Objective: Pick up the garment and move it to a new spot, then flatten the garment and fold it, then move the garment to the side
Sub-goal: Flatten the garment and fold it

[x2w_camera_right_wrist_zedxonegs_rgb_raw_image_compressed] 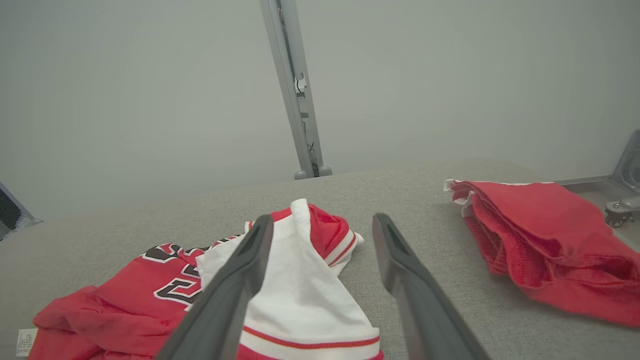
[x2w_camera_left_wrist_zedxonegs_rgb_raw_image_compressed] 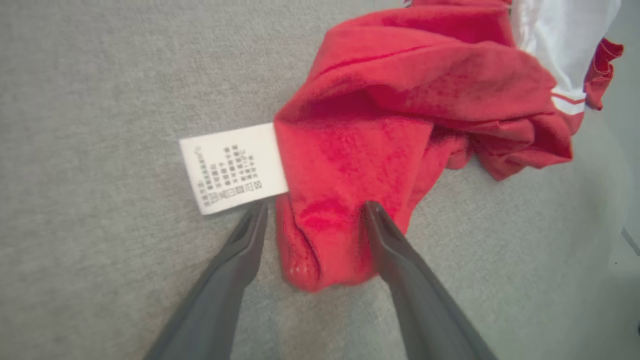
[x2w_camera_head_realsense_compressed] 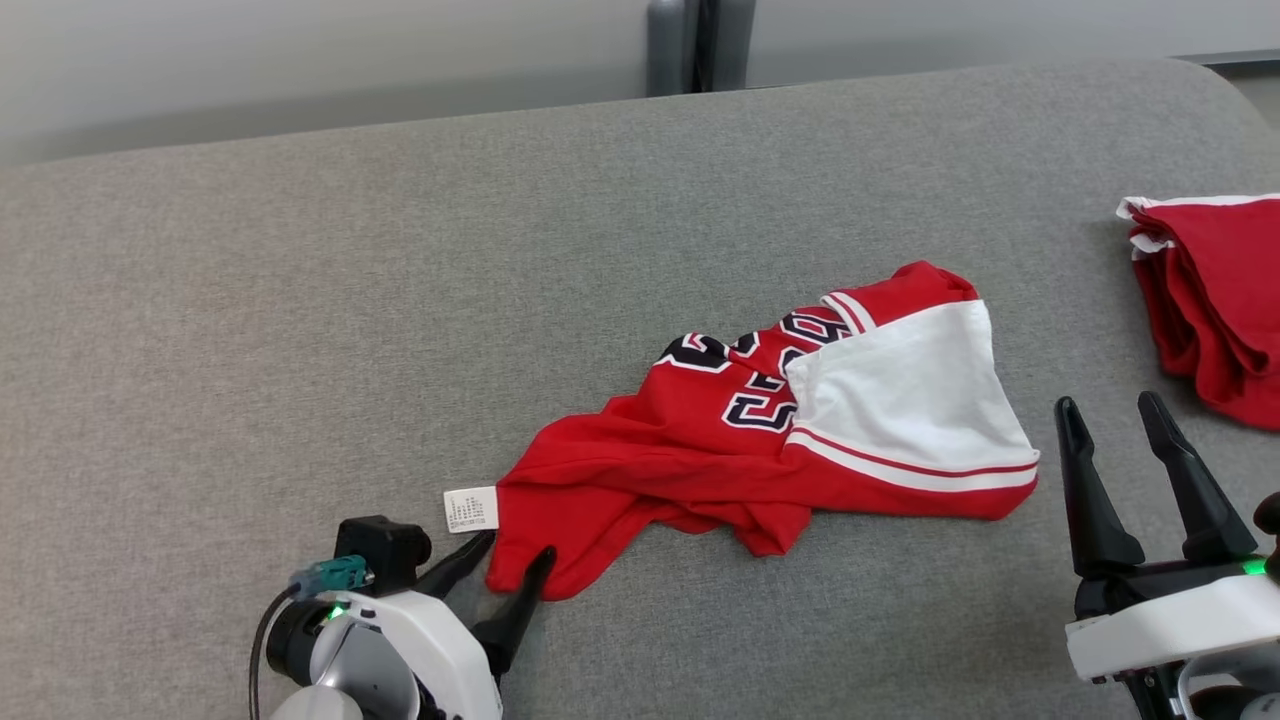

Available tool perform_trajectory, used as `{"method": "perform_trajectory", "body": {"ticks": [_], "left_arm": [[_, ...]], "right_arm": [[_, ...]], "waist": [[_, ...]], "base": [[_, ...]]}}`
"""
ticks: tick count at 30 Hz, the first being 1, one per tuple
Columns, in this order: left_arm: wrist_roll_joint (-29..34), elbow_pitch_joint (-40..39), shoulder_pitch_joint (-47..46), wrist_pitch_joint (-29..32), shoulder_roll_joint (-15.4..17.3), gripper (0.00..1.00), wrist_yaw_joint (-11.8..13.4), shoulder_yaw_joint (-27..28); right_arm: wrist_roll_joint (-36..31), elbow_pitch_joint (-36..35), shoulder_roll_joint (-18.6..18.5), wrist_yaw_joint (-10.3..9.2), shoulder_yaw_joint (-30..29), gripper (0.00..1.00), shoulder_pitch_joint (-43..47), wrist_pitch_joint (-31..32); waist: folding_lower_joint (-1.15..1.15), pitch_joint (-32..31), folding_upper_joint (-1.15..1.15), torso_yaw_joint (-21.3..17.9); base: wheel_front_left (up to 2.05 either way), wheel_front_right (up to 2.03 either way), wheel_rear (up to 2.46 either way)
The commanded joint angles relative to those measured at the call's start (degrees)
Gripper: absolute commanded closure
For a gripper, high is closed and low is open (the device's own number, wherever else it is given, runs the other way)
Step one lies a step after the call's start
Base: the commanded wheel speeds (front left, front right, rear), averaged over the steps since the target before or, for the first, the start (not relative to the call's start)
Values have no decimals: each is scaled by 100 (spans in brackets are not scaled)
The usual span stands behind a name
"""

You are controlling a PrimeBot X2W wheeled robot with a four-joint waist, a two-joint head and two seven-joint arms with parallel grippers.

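A crumpled red and white garment (x2w_camera_head_realsense_compressed: 790,420) with dark numbers lies in the middle of the grey padded surface (x2w_camera_head_realsense_compressed: 300,330). A white care label (x2w_camera_head_realsense_compressed: 471,509) sticks out at its near left corner. My left gripper (x2w_camera_head_realsense_compressed: 512,548) is open, its two fingers straddling that red corner (x2w_camera_left_wrist_zedxonegs_rgb_raw_image_compressed: 320,235) beside the label (x2w_camera_left_wrist_zedxonegs_rgb_raw_image_compressed: 232,167), one finger resting on the cloth. My right gripper (x2w_camera_head_realsense_compressed: 1112,410) is open and holds nothing, standing off the garment's right end; in the right wrist view its fingers (x2w_camera_right_wrist_zedxonegs_rgb_raw_image_compressed: 235,290) frame the white panel (x2w_camera_right_wrist_zedxonegs_rgb_raw_image_compressed: 300,285).
A second red garment (x2w_camera_head_realsense_compressed: 1215,300) lies bunched at the right edge of the surface (x2w_camera_right_wrist_zedxonegs_rgb_raw_image_compressed: 545,235). A grey post (x2w_camera_head_realsense_compressed: 700,45) stands behind the far edge, before a pale wall. Bare grey fabric stretches to the left and far side.
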Motion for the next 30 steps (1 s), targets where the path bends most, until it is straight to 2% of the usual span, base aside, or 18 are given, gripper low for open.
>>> {"method": "perform_trajectory", "body": {"ticks": [1, 2, 3, 7, 12, 19, 22, 25, 26, 27, 28, 29, 30], "left_arm": [[-71, 42, -107, 11, 17, 9, -31, 11], [-67, 111, -128, 23, 53, 75, -34, -22], [-90, 164, -126, 41, 84, 100, -37, -37], [-30, 108, -283, -273, 180, 100, 12, 99], [476, -283, -597, -995, 513, 100, 405, 415], [1091, -633, -846, -1492, 895, 100, 751, 539], [1126, -474, -553, -1531, 935, 100, 823, 512], [990, -188, -308, -1580, 807, 100, 801, 450], [920, -94, -246, -1627, 735, 100, 780, 439], [885, 20, -187, -1653, 683, 81, 783, 422], [853, 125, -142, -1726, 629, 19, 780, 409], [797, 223, -106, -1781, 560, 0, 762, 406], [754, 332, -65, -1835, 492, 0, 755, 405]], "right_arm": [[44, 11, 15, 1, -1, 0, -64, -52], [50, 18, 18, 1, -8, 0, -65, -61], [56, 21, 29, 1, -10, 0, -66, -73], [37, 30, 45, 1, -45, 0, -44, -98], [18, 48, 65, 1, -124, 0, -60, -135], [26, 93, 73, 1, -109, 0, -133, -119], [46, 125, 74, 1, -78, 0, -163, -127], [75, 164, 81, 1, -87, 0, -149, -147], [86, 167, 83, 1, -107, 0, -140, -149], [93, 174, 86, 1, -119, 0, -139, -155], [96, 180, 89, 1, -126, 0, -139, -155], [98, 180, 92, 1, -126, 0, -141, -139], [89, 188, 90, 1, -138, 0, -145, -128]], "waist": [[0, 35, 0, -67], [0, 38, 0, -87], [0, 42, 0, -108], [0, 54, 0, -121], [0, 34, 0, -20], [0, 17, 0, 97], [0, 31, 0, 94], [0, 48, 0, 103], [0, 68, 0, 118], [0, 77, 0, 132], [0, 80, 0, 146], [0, 88, 0, 162], [0, 91, 0, 179]], "base": [[0, 0, 0], [0, 0, 0], [0, 0, 0], [0, 0, 0], [0, 0, 0], [0, 0, 0], [0, 0, 0], [0, 0, 0], [0, 0, 0], [0, 0, 0], [0, 0, 0], [0, 0, 0], [0, 0, 0]]}}
